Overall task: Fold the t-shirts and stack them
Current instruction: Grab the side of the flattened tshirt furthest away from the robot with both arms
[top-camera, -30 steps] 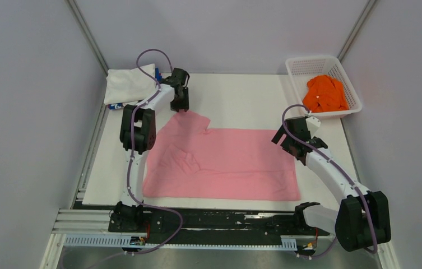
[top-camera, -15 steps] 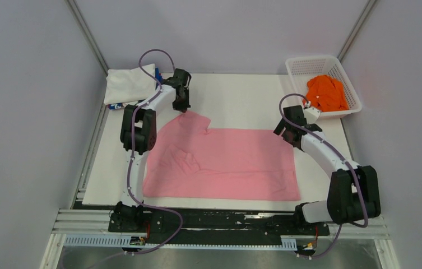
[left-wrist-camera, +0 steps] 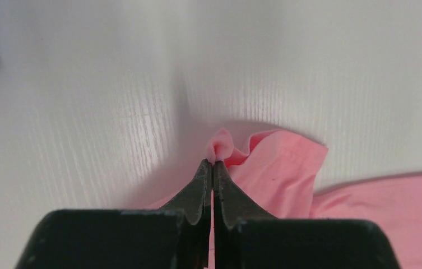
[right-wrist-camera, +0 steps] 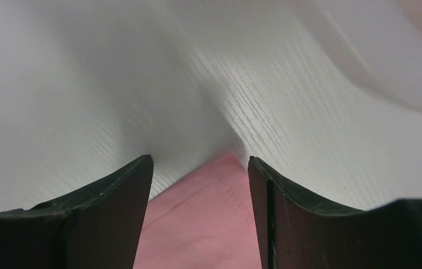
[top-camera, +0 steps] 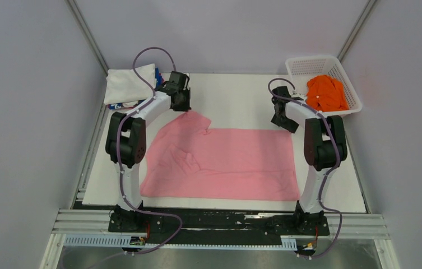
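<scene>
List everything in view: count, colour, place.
pink shirt: 1, pink, spread mid-table
orange shirt: 1, orange, in basket
white shirt: 1, white, folded, far-left corner
blue cloth: 1, blue, edge showing under white shirt
basket: 1, white mesh, far-right corner
table: 1, white
left arm: 1, white and black, jaws shut on pink shirt's far-left corner
right arm: 1, white and black, jaws open, pink shirt's far-right corner between them

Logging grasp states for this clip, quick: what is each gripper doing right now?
Left gripper: closed, pinching a corner of the pink t-shirt.
Right gripper: open, holding nothing, fingers either side of another corner.
</scene>
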You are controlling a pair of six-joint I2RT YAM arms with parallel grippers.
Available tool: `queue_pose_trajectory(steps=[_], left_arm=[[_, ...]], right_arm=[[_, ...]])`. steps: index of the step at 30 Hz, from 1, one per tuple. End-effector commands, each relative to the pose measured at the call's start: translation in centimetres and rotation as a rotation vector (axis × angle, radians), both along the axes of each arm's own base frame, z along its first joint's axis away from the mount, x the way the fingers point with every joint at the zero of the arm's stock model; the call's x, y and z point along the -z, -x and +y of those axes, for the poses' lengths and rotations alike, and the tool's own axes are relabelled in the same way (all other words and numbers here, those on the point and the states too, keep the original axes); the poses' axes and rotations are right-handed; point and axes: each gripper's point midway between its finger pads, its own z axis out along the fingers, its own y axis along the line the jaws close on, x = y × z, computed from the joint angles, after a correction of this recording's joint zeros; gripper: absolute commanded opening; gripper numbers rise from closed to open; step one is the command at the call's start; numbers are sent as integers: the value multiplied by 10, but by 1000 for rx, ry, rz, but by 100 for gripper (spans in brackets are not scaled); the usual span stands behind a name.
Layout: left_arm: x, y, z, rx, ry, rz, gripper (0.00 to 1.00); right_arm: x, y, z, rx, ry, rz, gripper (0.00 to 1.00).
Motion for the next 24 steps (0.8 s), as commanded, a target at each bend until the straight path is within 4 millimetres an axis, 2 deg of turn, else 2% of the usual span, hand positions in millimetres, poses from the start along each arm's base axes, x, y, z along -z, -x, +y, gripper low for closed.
queue_pose_trajectory(steps=[1, 7, 11, 13, 17, 21, 24], left_arm=[[-37, 0, -7, 46, 37, -114, 0], [-34, 19, 1, 32, 8, -102, 0], [-41, 30, 3, 38, 13, -124, 0], [-44, 34, 2, 53, 19, -139, 0], [-48, 44, -7, 105, -2, -146, 0], [-53, 55, -6, 107, -36, -147, 0], [-63, 65, 0, 93, -54, -168, 0]], right_arm=[[4, 6, -5, 7, 34, 82, 62], [13, 33, -11, 35, 48, 148, 48], [13, 45, -13, 70, 48, 152, 36], [9, 46, -14, 82, 49, 138, 27], [-2, 35, -14, 70, 51, 85, 8], [-20, 30, -3, 11, 51, 22, 4], [-30, 36, 4, -30, 54, -8, 2]])
